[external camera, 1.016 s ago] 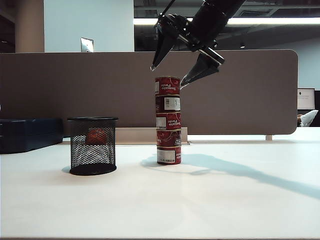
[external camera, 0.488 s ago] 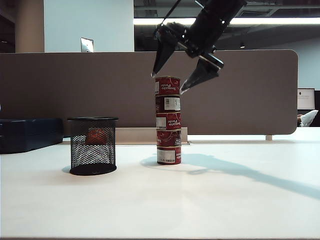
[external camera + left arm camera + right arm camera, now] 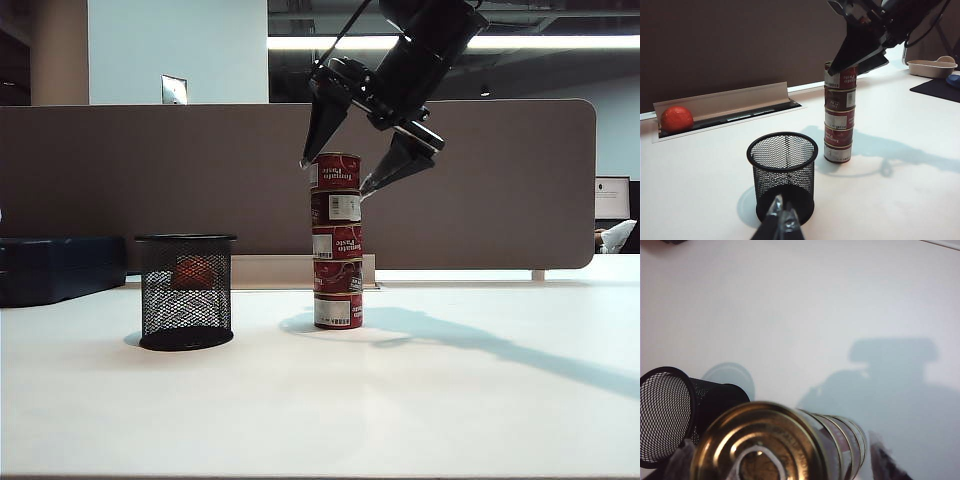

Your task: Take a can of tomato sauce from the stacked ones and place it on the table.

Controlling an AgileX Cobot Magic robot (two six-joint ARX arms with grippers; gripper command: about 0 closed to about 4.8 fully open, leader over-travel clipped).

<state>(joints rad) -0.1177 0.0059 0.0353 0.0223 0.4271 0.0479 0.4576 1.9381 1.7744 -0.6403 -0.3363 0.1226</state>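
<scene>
The stacked ones stand as one column of several tins on the white table. On top is a bright-red can of tomato sauce with white lettering, also seen in the left wrist view. My right gripper hangs over it, open, one fingertip on each side of the tin with a gap to each. The right wrist view looks down on the can's metal lid, with blurred fingers beside it. My left gripper is shut and empty, raised in front of the mesh cup.
A black wire-mesh cup stands left of the stack. Behind runs a brown-grey divider panel, with a red-orange ball in the slot at its foot. A dark blue box sits at far left, a beige tray far right.
My right gripper has come down and slightly left, so its open fingertips now flank the top can instead of hanging above it. The stack and left gripper have not moved.
</scene>
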